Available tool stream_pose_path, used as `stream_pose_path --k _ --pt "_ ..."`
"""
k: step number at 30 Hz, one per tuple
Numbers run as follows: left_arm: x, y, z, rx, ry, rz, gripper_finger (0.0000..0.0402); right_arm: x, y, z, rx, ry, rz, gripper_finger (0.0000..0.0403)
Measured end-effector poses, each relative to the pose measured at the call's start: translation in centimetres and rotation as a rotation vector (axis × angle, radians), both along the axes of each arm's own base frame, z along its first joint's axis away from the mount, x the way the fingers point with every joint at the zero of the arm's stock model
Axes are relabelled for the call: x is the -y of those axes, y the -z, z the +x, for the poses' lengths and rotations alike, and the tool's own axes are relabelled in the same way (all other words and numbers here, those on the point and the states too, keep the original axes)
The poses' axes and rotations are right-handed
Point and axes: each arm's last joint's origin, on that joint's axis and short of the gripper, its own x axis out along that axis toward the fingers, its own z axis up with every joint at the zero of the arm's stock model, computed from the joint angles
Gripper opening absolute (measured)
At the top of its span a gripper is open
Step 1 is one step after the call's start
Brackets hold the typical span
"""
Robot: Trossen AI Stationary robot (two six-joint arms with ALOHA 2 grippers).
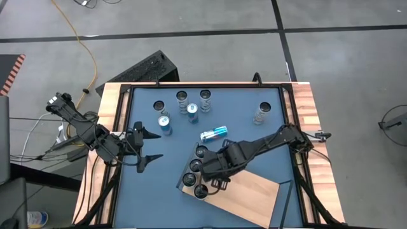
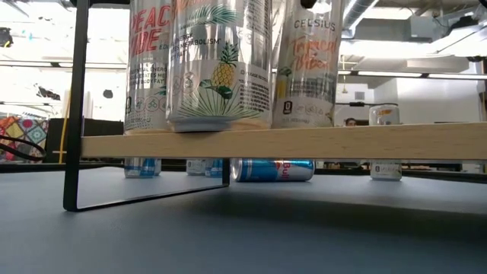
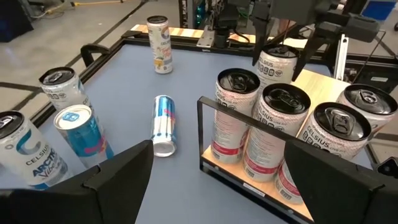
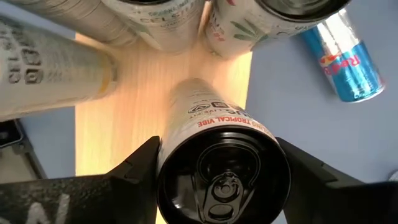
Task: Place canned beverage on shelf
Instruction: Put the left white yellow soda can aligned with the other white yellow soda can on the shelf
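The right end effector [image 4: 217, 180] pinches a can [image 4: 221, 155] upright on the shelf [image 4: 134, 118], close beside three others; letting go crooked could tip it into them. The left end effector [image 1: 147, 146] waits spread over the desk's [image 1: 241, 114] left side.

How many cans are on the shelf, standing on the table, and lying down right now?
Cans on the shelf: 5, one of them between the right gripper's fingers
Cans standing on the table: 6
Cans lying on the table: 1
Total: 12
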Motion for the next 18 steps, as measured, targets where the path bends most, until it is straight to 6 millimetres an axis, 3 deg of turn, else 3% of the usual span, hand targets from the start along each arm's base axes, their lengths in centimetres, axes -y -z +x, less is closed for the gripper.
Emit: stream_pose_path --k 18 --pt "0.0 0.0 0.0 -0.001 0.002 0.005 0.0348 0.18 0.03 0.07 -0.031 -0.021 0.072 0.0266"
